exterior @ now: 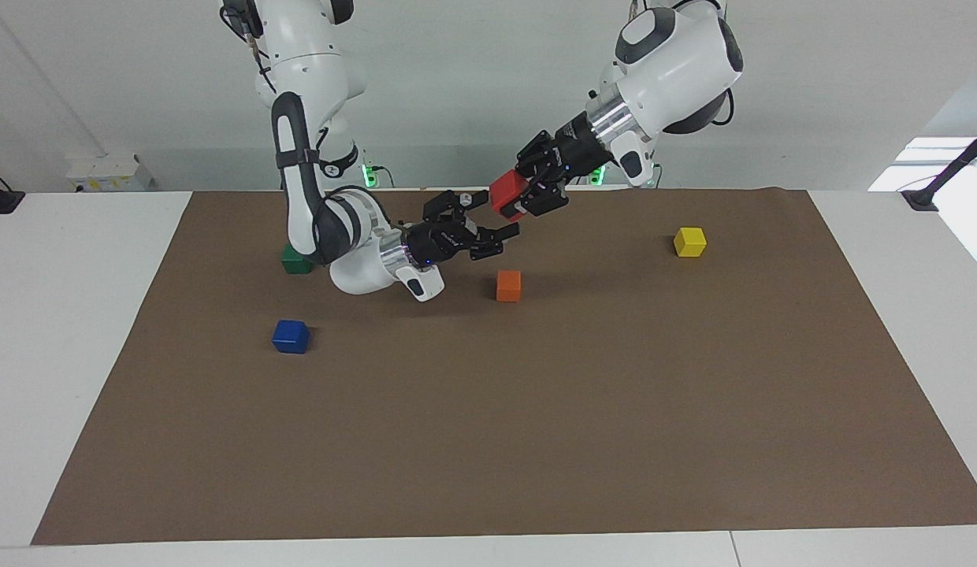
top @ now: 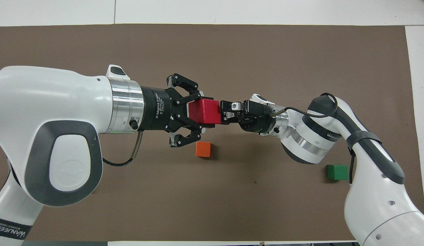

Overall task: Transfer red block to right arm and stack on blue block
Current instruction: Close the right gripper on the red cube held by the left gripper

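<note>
Facing view: left hand point(exterior: 528, 198) grips red block point(exterior: 507, 194), right hand point(exterior: 488, 223) beside it.

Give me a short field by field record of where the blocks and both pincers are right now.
red block: held in the air by the shut left pincer
right pincer: open, at the red block, not closed on it
blue block: on the mat, toward the right arm's end
orange block: on the mat under the handover
stack: not yet done
</note>
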`<state>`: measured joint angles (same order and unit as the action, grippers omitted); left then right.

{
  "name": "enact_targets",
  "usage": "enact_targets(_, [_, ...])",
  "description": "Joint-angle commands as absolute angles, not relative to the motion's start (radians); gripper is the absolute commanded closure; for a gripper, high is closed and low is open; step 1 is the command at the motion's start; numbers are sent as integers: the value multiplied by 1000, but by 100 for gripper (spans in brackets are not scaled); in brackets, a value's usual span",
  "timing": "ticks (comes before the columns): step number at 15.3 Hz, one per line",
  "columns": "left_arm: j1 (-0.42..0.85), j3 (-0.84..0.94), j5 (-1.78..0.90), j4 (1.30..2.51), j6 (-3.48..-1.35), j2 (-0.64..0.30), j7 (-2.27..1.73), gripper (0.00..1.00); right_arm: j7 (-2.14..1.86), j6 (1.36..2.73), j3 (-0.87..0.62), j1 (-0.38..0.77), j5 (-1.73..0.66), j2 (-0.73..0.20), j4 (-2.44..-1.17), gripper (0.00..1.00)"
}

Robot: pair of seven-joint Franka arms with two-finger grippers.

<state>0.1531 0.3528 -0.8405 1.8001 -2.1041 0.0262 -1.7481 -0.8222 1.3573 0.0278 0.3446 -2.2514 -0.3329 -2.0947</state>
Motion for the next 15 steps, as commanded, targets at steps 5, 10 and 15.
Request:
enact_targets(5, [167,341,-864,1897,-2181,74,-1809,100,-848,1381,25,350,-2270,-341,-2071,13])
enact_targets(10, [204,341,-864,1925,-2243,81,-1810,100,-871,1413,23,371,-2272,-342,-2069,100])
enact_targets(15, [210,341,-864,1934,-2261,86,-1806,100,-874,1427,23,402,-2328,-342,-2069,100])
